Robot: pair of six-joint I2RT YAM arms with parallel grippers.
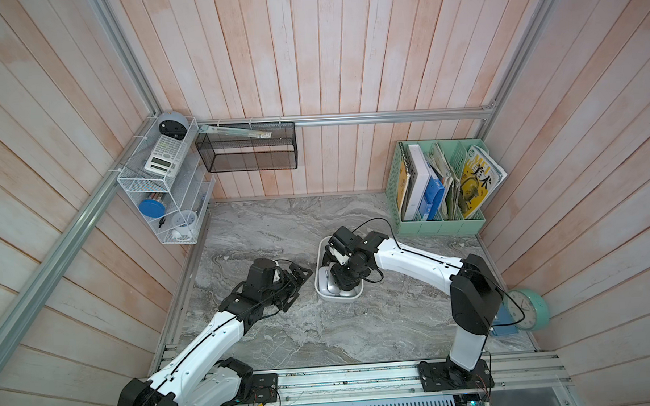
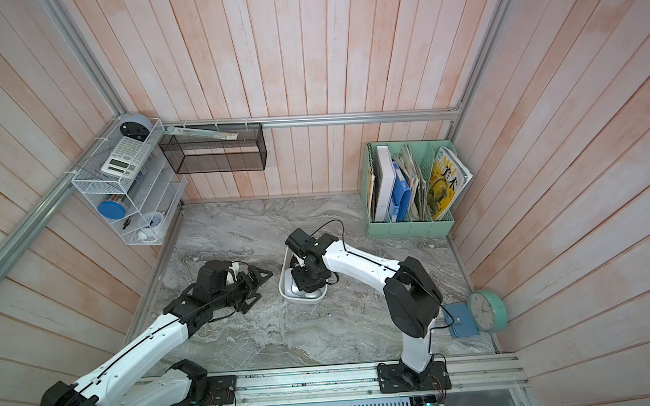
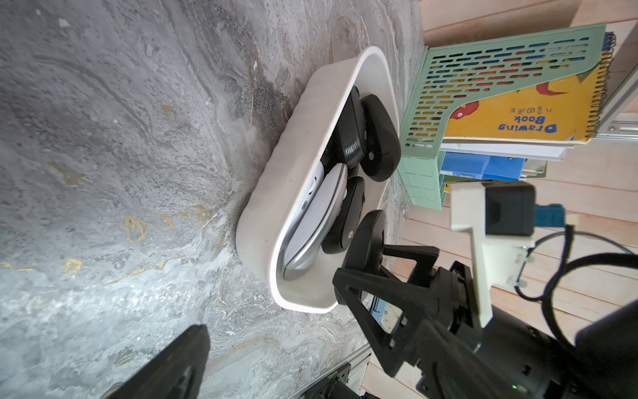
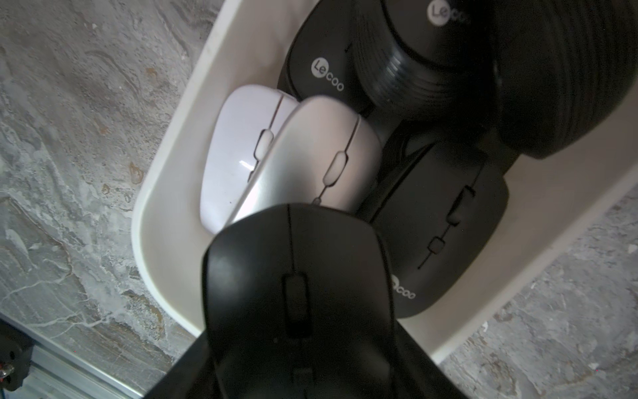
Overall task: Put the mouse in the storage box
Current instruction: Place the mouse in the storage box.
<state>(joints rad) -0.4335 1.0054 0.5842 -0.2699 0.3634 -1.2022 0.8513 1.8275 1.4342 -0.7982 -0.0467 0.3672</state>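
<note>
Grey worktop [image 1: 284, 334]. White storage box [image 3: 276, 193] mid-worktop, crowded with other mice [image 4: 310, 155]. Left hand [image 1: 297, 288] released, spread wide, idle just beside box. Right hand [image 1: 344, 284] clenched on black mouse [image 4: 297, 293], low over box end. Risk: let go onto the pile, mouse may tip or slide over rim. Hand could also knock box wall.

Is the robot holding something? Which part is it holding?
Right gripper: a black mouse, by the sides of its back end. Left gripper: nothing.
</note>
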